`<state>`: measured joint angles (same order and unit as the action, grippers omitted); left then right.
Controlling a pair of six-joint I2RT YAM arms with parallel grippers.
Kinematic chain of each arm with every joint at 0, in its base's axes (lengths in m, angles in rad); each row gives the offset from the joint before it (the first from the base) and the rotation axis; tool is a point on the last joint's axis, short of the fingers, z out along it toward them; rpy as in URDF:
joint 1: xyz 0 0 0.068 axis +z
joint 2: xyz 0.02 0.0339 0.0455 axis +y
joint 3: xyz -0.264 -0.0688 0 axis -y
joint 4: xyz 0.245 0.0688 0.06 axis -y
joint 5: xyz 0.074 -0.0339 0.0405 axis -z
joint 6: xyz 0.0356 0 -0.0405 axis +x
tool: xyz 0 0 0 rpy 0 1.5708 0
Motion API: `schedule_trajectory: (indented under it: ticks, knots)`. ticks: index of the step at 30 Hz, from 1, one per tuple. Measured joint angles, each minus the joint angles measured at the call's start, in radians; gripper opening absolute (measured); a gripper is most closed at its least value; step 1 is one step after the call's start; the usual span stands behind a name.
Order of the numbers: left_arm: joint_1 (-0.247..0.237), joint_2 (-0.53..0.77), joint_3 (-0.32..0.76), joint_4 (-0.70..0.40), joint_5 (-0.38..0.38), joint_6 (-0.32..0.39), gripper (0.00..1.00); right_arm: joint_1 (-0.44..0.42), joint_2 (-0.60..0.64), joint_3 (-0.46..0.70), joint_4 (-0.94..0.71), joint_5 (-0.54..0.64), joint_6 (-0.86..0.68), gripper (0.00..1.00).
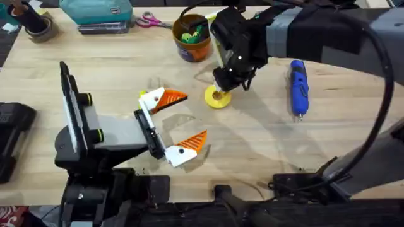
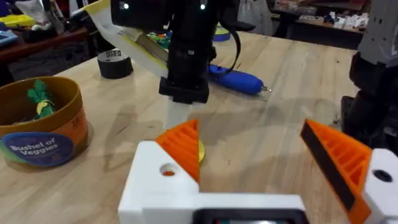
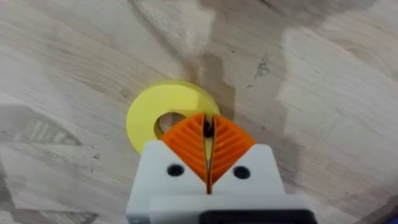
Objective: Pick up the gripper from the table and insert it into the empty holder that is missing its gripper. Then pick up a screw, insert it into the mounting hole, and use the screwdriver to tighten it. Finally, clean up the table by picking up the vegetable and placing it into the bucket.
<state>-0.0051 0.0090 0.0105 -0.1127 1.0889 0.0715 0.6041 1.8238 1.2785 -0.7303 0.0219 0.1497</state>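
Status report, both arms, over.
Left gripper open, both orange tips fitted. Right gripper shut, at yellow ring. Screwdriver lying apart, untouched. No obstruction seen.

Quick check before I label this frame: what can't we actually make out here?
- Right gripper: pads pressed together over the yellow ring; a small dark thing sits at the tip, too small to identify.
- Overhead: right gripper fingertips hidden under its own dark wrist.
- Bucket contents: blurred overhead, cut by the edge in left wrist view.
- Screwdriver: rear half hidden by the right arm.
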Motion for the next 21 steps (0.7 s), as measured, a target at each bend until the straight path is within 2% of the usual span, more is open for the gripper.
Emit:
schedule_trajectory:
  ticks: [5,21]
  knots:
    - [0.0,0.0,0.0,0.0,0.0,0.0,0.985,0.0,-0.021,0.023,-0.056,0.0,0.0,0.005]
    - [0.0,0.0,0.0,0.0,0.0,0.0,0.986,0.0,-0.2,0.272,-0.249,0.0,-0.035,0.005]
